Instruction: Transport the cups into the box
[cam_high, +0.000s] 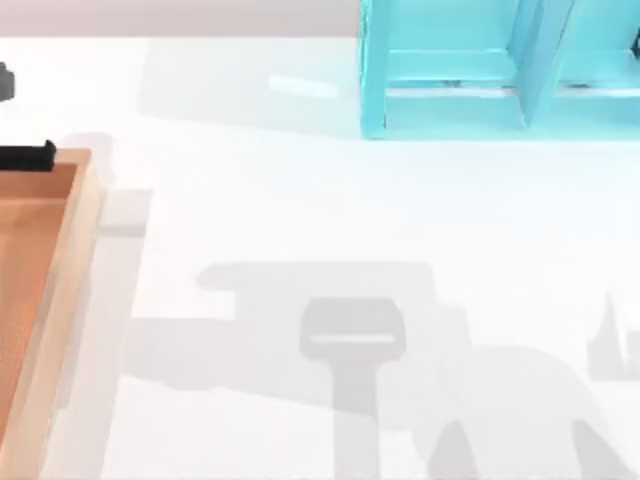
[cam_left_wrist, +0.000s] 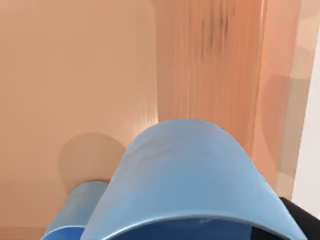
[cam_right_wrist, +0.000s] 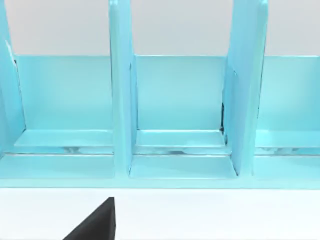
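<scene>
A blue cup (cam_left_wrist: 190, 175) sits right in front of the left wrist camera, rim toward the lens, hanging over the orange-brown floor of the box (cam_left_wrist: 75, 75). My left gripper (cam_high: 25, 156) is at the box's far corner on the table's left edge, shut on this cup, with one black finger (cam_left_wrist: 300, 217) against its side. A second blue cup (cam_left_wrist: 75, 212) rests on the box floor just beside it. The box's tan rim (cam_high: 70, 270) runs down the left of the top view. A black part of my right gripper (cam_right_wrist: 95, 222) hovers over the white table, facing the shelf.
A light-blue shelf frame (cam_high: 480, 70) stands at the back right, its open compartments (cam_right_wrist: 180, 100) facing my right wrist camera. The white table (cam_high: 330, 220) spreads between box and shelf, crossed by grey arm shadows near the front.
</scene>
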